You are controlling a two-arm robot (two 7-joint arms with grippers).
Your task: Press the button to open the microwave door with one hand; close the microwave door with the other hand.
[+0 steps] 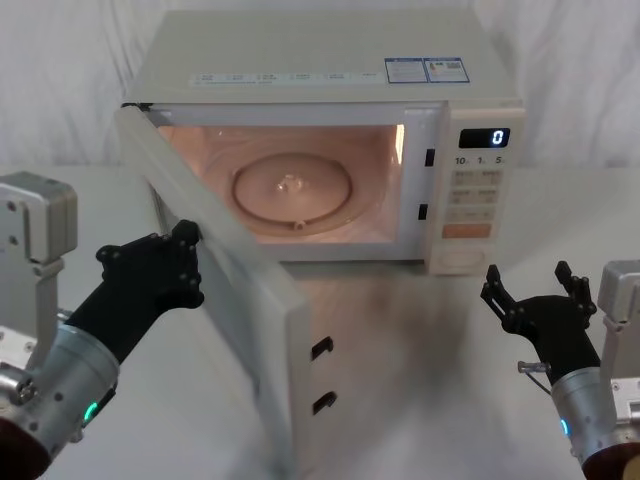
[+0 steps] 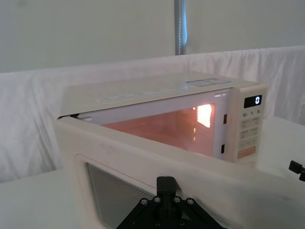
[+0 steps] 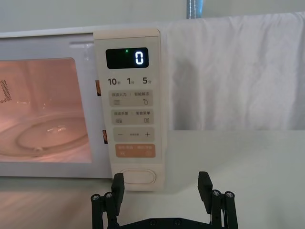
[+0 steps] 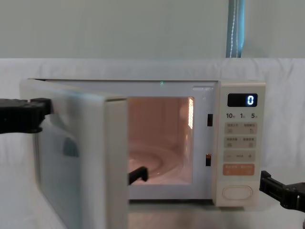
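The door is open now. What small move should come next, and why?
Probably the left gripper should push the door toward the microwave. The door stands wide open, the cavity is lit, and this gripper already sits at the door's outer face. The right gripper hangs open in front of the button, apart from it, so its part looks done.

Display (image 3: 127, 58): a glowing "0" on the black window atop the microwave (image 1: 330, 70) control panel, well above the right gripper (image 3: 162, 183).
Row beneath the display: "10", "1", "5", each followed by a tiny mark too small to read.
Lower key (image 3: 134, 135): "−" and "+".
Other keys, the orange key (image 3: 136, 151) and the top stickers (image 1: 425, 70): print too small to read.
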